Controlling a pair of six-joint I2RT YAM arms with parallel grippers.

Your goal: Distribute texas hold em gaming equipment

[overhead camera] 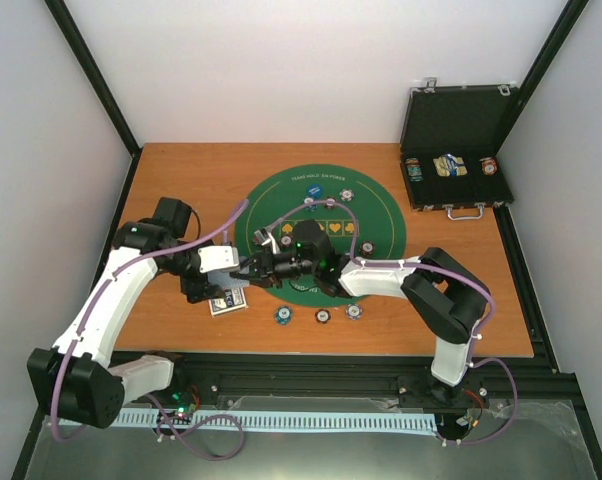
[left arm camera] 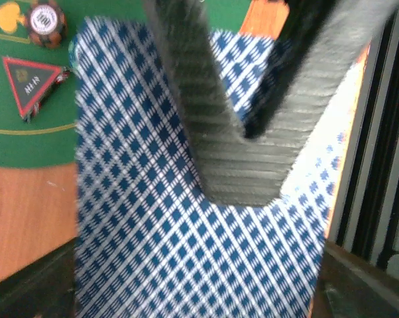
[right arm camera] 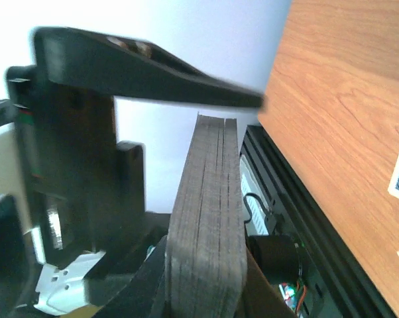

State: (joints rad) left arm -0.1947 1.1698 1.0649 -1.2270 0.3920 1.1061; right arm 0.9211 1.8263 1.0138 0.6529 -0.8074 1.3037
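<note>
1. Carrying a round green felt poker mat (overhead camera: 376, 225), the orange-brown wooden bench (overhead camera: 181, 175) sits between white walls. An open black hard case (overhead camera: 459, 150) stands at its far right corner.
2. Left wrist view only: blue-and-white checked playing card (left arm camera: 140, 218) close up, black-and-red triangle marker (left arm camera: 32, 83) lying on the mat.
3. Arms meet over the mat's left edge. Left end effector (overhead camera: 219, 278) is open; right end effector (right arm camera: 206, 172) grips the card.

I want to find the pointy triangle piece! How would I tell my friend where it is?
Start at the big round green felt mat on the wooden table. In the left wrist view, a small black triangle with a red border lies on that felt, just below a round striped chip. It is the only three-cornered piece; the chips on the mat are all round.
</note>
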